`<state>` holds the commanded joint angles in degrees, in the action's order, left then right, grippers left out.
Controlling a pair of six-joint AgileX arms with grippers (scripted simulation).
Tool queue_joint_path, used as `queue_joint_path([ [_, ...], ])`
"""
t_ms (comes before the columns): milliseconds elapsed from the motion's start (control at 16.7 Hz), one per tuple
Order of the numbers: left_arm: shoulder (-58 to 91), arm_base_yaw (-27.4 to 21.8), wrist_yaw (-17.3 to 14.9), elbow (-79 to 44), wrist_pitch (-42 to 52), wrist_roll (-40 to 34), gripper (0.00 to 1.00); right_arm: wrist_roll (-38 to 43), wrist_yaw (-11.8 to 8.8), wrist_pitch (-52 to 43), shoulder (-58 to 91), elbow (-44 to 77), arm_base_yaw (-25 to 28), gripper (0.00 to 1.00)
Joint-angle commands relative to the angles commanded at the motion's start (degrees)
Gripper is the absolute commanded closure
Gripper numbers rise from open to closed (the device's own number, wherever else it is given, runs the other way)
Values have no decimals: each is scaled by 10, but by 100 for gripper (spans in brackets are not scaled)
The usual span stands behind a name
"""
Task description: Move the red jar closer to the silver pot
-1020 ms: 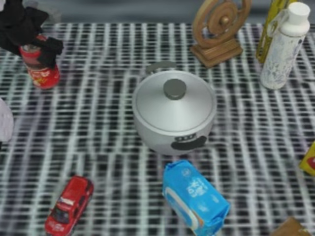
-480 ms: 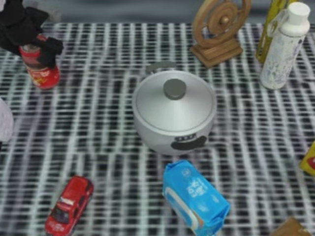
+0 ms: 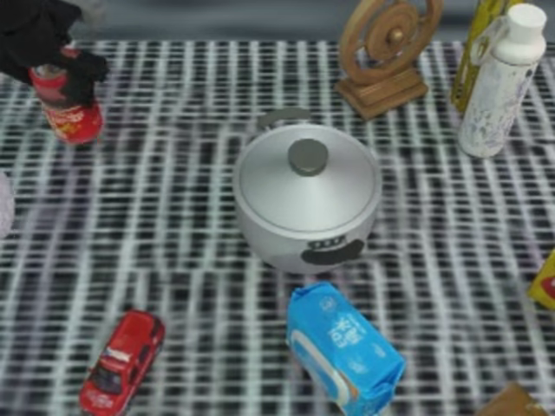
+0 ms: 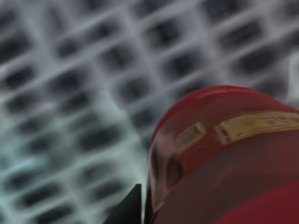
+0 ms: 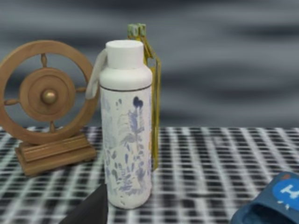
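The red jar (image 3: pixel 71 117), with its red lid and red-and-white label, is at the table's back left, and my left gripper (image 3: pixel 61 74) is shut on its upper part. In the left wrist view the red jar (image 4: pixel 224 154) fills the lower right of the frame, right against one dark finger (image 4: pixel 128 210). The silver pot (image 3: pixel 305 195), with a domed lid and grey knob, stands at the table's middle, well to the right of the jar. My right arm is outside the top view; its wrist view faces the back right corner.
A wooden ship's wheel (image 3: pixel 386 52), a white flowered bottle (image 3: pixel 501 82) and a yellow bottle (image 3: pixel 479 35) stand along the back right. A blue pack (image 3: pixel 342 347) lies in front of the pot. A red toy car (image 3: pixel 123 360) sits front left.
My left gripper and the red jar have shifted slightly towards the back left in the top view. The pot and the other things have not moved.
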<state>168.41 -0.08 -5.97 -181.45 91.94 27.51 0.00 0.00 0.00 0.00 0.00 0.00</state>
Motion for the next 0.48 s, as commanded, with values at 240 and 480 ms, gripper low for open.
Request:
queue_joint_path([
  [240,-107,2,1,151,-47,1,100,0,0,0,0,0,0,0],
  [480,-238,6,3,365,-103,1,100,0,0,0,0,0,0,0],
])
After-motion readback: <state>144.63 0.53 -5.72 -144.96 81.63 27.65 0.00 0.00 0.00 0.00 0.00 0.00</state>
